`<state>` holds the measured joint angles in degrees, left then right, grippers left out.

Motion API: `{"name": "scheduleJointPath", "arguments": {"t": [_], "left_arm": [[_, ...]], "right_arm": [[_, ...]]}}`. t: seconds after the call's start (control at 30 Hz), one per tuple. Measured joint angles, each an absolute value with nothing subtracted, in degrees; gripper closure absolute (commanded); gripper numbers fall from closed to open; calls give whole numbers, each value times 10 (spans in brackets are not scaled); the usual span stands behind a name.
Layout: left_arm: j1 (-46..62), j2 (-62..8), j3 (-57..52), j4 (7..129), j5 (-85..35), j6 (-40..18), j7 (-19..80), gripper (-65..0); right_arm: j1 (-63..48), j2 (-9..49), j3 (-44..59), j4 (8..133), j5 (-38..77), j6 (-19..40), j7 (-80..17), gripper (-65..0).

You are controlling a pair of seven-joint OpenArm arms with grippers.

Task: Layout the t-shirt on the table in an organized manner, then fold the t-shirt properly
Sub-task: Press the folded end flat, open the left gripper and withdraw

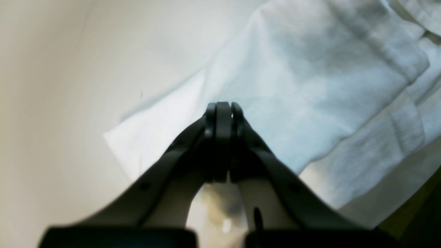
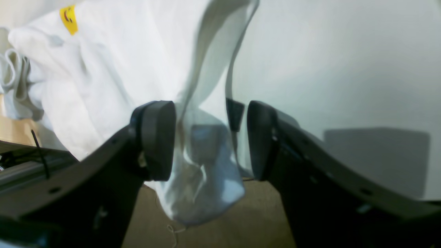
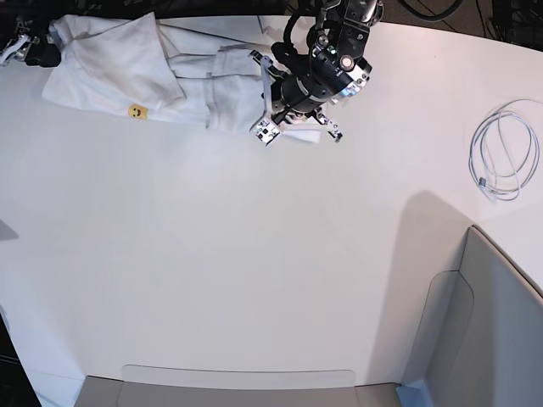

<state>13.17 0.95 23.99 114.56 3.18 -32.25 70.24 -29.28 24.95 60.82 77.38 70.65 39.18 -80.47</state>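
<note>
Your left gripper (image 1: 223, 113) has its jaws pressed together over a corner of the t-shirt (image 1: 310, 86); whether cloth is pinched between them you cannot tell. Your right gripper (image 2: 206, 137), at the upper left corner of the base view, stands wide apart with a hanging fold of the shirt between its pads (image 2: 158, 137), not clamped. The shirt lies bunched along the top edge of the table (image 3: 254, 254). A coiled white cable (image 3: 502, 157) rests at the right, a grey bin (image 3: 492, 339) lower right.
</note>
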Motion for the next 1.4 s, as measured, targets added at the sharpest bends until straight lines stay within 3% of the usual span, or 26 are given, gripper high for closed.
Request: {"name": "scheduleJointPath", "arguments": {"t": [0.7, 1.13, 1.23, 1.4], "left_arm": [[137, 11, 240, 1146, 34, -322, 704, 0], [138, 15, 193, 1157, 30, -322, 704, 0], [135, 14, 159, 1158, 30, -322, 704, 0], [137, -2, 88, 1160, 29, -322, 703, 0]], "right_arm": [[-281, 238, 568, 774, 722, 390, -795, -335], [-253, 238, 555, 692, 776, 394, -776, -330], [-240, 238, 554, 691, 763, 394, -779, -280], [-209, 237, 550, 686, 736, 394, -786, -121]]}}
